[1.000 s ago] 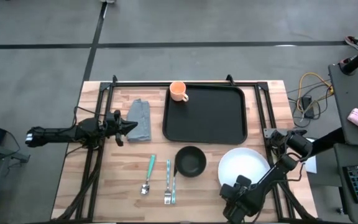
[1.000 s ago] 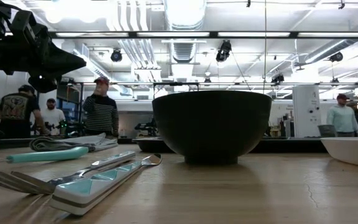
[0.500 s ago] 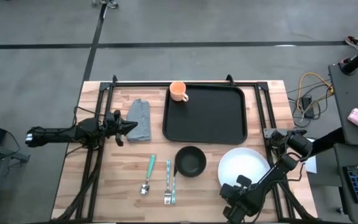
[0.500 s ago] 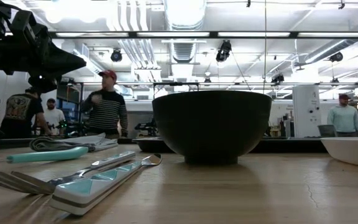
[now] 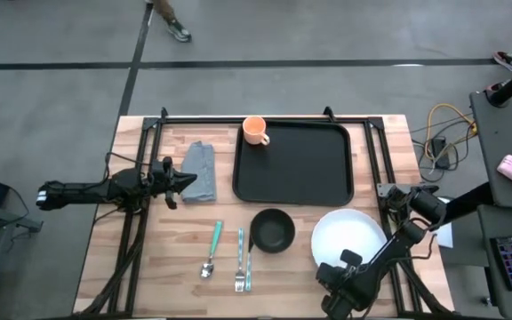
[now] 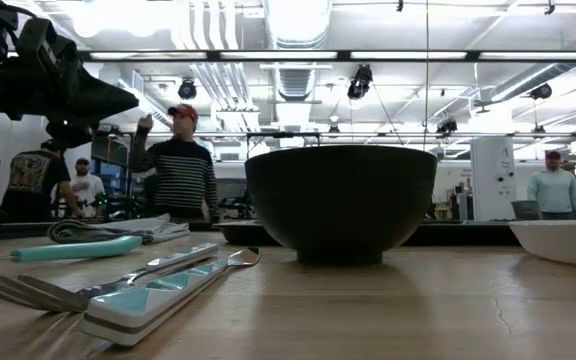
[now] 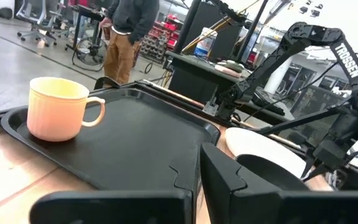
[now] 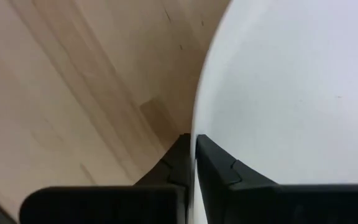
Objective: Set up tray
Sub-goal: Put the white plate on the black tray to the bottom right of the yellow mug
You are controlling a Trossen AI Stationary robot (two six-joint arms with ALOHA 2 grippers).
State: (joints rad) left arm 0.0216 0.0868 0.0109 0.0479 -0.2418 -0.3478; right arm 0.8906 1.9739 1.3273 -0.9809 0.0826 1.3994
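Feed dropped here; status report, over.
Left gripper shut, over grey cloth. Right gripper shut on white plate rim. Tray holds only cup.

The tray [image 5: 294, 163] is black and rectangular, with rounded corners and a low rim. It is laid flat near the table's far edge, right of centre.
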